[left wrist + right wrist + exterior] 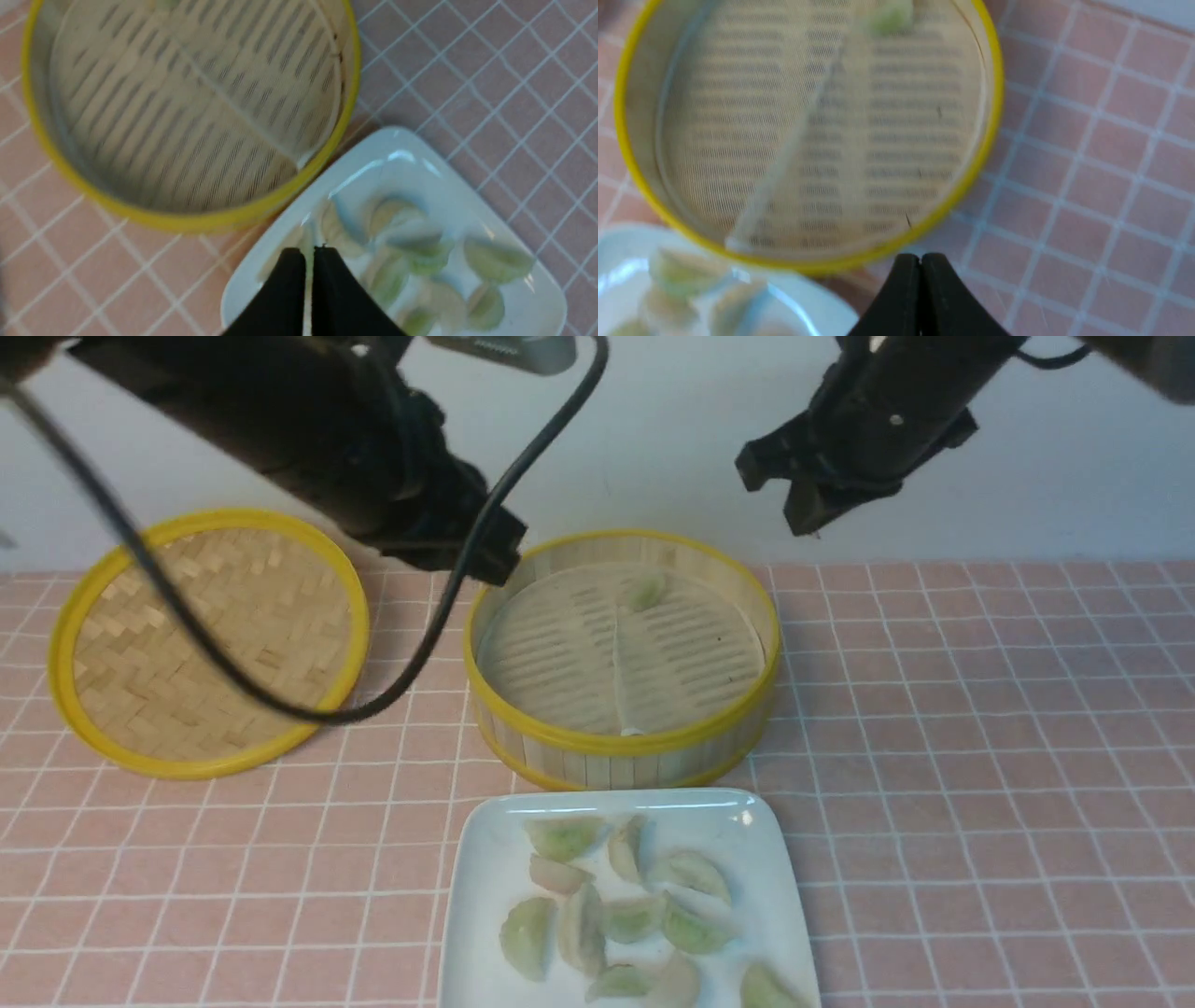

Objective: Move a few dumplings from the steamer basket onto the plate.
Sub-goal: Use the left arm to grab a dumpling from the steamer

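Near the tabletop's front edge, the front view shows the plate (485, 859) carrying about ten dumplings (635, 915), one of them right at the near right corner. Its far rim sits just beside the steamer basket (621, 742) at mid-table. A single dumpling (646, 590) lies on the basket's liner against the far wall, and the lid (210, 639) lies flat toward the left edge. The left gripper (490, 558) hangs over the basket's far left rim. The right gripper (805, 515) hangs high toward the far edge, right of the basket. This view does not show how the left gripper's jaws stand.

The left wrist view settles that for the left gripper (309, 254): its fingers are pressed together with nothing between them, above the plate's (387, 140) corner nearest the basket (187, 221). It also shows how crowded the plate is, though the basket's dumpling is barely visible.

The right wrist view shows the right gripper (920, 261) likewise pressed together and empty, above bare cloth just outside the basket's rim (985, 140). Here the last dumpling (889, 11) is seen from above, blurred, hard by the wall.

I judge these risks:
- Descending with the jaws closed would squash or shove that dumpling.
- A finger could catch the rim and knock the basket into the plate.
- The soft skin may stick to the liner.
- Another drop could land on the pile and roll off.
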`<control>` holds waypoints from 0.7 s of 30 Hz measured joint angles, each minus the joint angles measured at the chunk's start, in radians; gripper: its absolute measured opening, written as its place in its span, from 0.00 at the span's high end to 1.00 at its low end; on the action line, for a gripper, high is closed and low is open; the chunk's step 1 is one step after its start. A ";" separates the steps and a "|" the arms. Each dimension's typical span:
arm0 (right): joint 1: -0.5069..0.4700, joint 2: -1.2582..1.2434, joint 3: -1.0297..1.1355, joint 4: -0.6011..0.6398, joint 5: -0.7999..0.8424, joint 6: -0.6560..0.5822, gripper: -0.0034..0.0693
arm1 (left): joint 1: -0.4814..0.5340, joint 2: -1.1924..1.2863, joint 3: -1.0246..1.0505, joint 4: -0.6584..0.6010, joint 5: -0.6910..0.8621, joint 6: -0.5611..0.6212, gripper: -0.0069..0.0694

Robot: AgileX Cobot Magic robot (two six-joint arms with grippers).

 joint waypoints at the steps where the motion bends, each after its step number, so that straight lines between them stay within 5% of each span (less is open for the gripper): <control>1: 0.000 -0.042 0.048 -0.006 0.000 -0.001 0.97 | -0.003 0.068 -0.067 -0.013 0.012 0.005 0.90; 14: -0.001 -0.591 0.413 -0.073 0.006 0.047 0.97 | -0.013 0.735 -0.864 -0.023 0.107 0.049 0.88; 21: -0.001 -0.727 0.415 -0.073 0.011 0.093 0.97 | -0.013 0.881 -0.935 0.003 -0.052 0.095 0.68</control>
